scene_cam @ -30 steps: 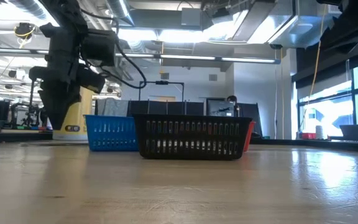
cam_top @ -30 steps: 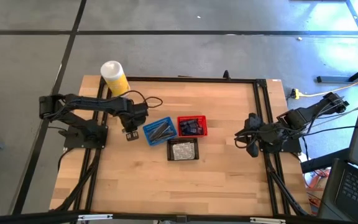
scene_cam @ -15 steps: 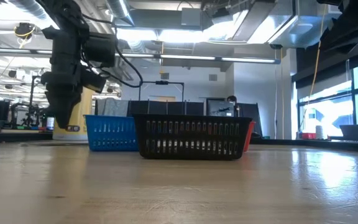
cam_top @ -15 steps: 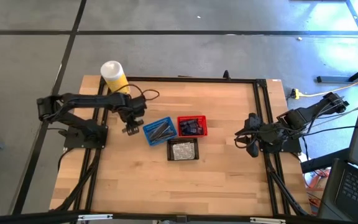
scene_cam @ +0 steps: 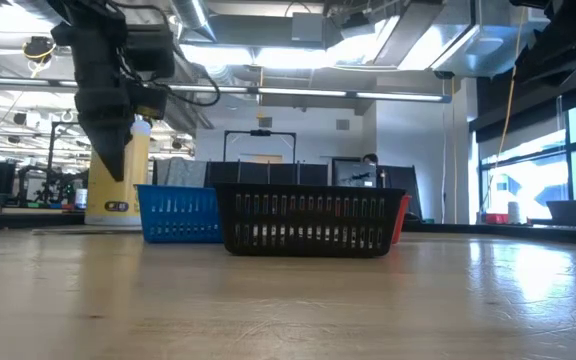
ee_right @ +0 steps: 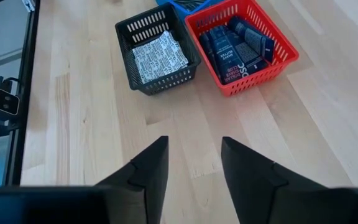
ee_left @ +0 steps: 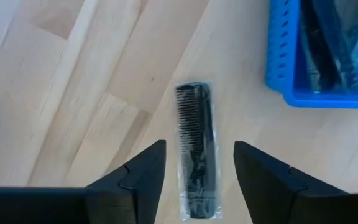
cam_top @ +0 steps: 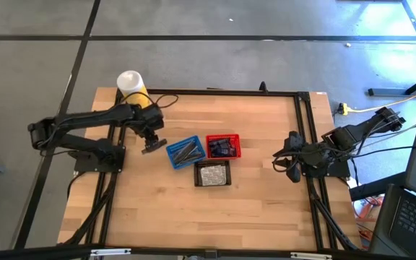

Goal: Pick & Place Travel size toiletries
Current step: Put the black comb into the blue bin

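A black comb in a clear packet (ee_left: 194, 149) lies flat on the wooden table just left of the blue basket (cam_top: 186, 152). My left gripper (ee_left: 199, 146) hangs above it, pointing down. It is open, with one finger on each side of the comb and clear of it. The blue basket holds dark combs in clear packets, the red basket (cam_top: 223, 146) holds navy tubes, and the black basket (cam_top: 212, 174) holds white printed packets. My right gripper (ee_right: 194, 165) waits open and empty over the table's right side (cam_top: 289, 166).
A white-and-yellow canister (cam_top: 132, 88) stands at the table's far left corner, behind my left arm. The three baskets sit close together in the middle. Bare wood lies in front of them toward the near edge. Black frame rails run along the table's sides.
My left gripper has risen from close above the table beside the blue basket and gone a little toward the far edge, its arm swinging outward to the left. The comb stays flat on the table.
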Robot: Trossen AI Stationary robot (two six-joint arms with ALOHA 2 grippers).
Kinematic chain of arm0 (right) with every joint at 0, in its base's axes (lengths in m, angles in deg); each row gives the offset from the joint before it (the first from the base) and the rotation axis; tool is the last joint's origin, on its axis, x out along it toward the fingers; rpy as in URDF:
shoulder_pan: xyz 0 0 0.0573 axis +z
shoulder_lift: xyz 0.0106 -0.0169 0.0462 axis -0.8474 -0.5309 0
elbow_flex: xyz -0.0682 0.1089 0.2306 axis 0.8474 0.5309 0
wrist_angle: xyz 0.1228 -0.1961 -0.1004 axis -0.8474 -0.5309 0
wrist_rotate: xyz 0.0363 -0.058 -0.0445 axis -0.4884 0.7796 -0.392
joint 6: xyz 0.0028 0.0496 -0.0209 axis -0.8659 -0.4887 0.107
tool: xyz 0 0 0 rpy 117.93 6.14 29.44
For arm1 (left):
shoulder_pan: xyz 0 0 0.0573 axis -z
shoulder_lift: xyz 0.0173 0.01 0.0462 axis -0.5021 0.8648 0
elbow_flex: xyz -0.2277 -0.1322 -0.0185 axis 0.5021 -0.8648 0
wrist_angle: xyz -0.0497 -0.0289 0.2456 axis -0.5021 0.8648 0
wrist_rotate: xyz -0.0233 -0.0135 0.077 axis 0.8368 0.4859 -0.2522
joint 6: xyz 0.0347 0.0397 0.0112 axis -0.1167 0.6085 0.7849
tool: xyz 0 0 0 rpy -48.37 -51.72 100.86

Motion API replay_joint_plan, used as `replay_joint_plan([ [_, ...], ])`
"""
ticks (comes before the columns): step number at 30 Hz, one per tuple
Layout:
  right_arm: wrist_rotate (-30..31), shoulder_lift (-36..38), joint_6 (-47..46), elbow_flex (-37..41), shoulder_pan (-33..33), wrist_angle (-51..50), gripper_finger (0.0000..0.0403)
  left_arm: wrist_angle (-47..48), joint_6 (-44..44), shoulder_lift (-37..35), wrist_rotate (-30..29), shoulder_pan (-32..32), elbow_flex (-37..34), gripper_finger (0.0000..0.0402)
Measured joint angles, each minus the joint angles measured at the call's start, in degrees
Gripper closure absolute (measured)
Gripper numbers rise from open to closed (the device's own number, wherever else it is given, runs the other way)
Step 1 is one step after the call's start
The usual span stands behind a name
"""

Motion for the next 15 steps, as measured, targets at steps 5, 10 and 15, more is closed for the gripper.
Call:
replay_joint_plan([
  [5,0.0,0.0,0.0,0.0,0.0,0.0,0.0250,0.0,-0.9,-1.7,-1.2,1.7,-0.1,0.0215],
  [10,0.0,0.0,0.0,0.0,0.0,0.0,0.0254,0.9,-4.4,-3.4,-3.5,2.7,-0.1,0.0215],
  [15,0.0,0.0,0.0,0.0,0.0,0.0,0.0264,3.5,-13.4,-6.1,-7.0,5.0,-1.0,0.0215],
])
